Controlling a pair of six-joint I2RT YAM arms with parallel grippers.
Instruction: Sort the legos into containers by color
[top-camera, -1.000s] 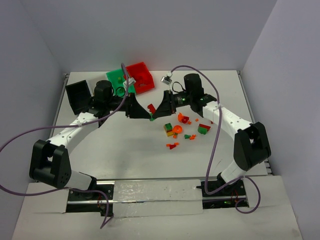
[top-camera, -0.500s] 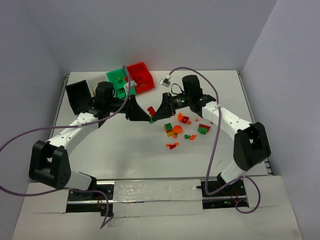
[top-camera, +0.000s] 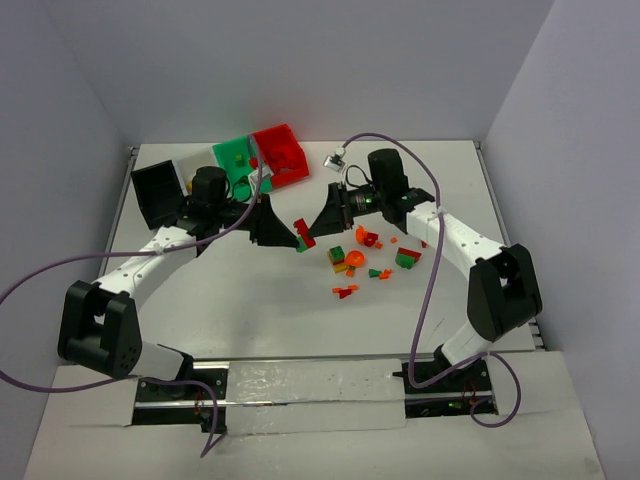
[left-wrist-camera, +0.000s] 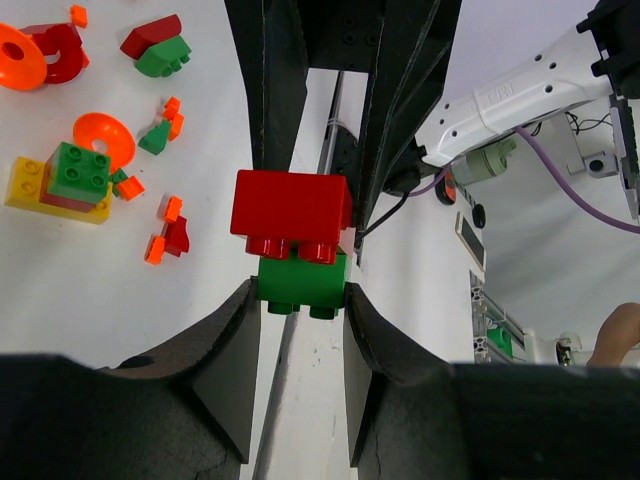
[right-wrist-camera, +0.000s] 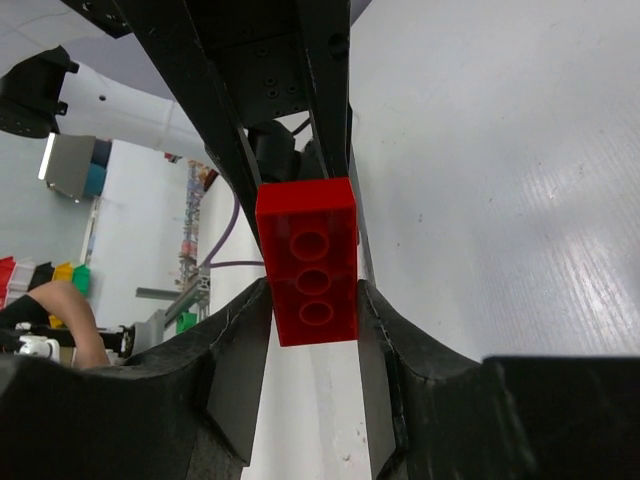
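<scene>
Mid-table, my two grippers meet tip to tip. My left gripper (top-camera: 289, 241) (left-wrist-camera: 300, 292) is shut on a small green brick (left-wrist-camera: 300, 284) (top-camera: 300, 247). My right gripper (top-camera: 316, 228) (right-wrist-camera: 308, 300) is shut on a longer red brick (right-wrist-camera: 307, 262) (left-wrist-camera: 290, 212) (top-camera: 304, 232), whose underside with three holes faces its camera. The red brick's studs rest against the green one; I cannot tell if they are clicked together. Loose legos (top-camera: 365, 255) lie right of centre. The black bin (top-camera: 157, 192), green bin (top-camera: 238, 155) and red bin (top-camera: 281, 153) stand at the back left.
In the left wrist view, a yellow-and-green stack (left-wrist-camera: 60, 180), orange rings (left-wrist-camera: 103, 135) and small red and orange bits (left-wrist-camera: 168, 225) lie on the white table. Purple cables (top-camera: 430, 280) loop from both arms. Grey walls close in the table on three sides.
The two bricks and my left gripper's tip have shifted a little toward the near side of the table. Both grips stay the same.
</scene>
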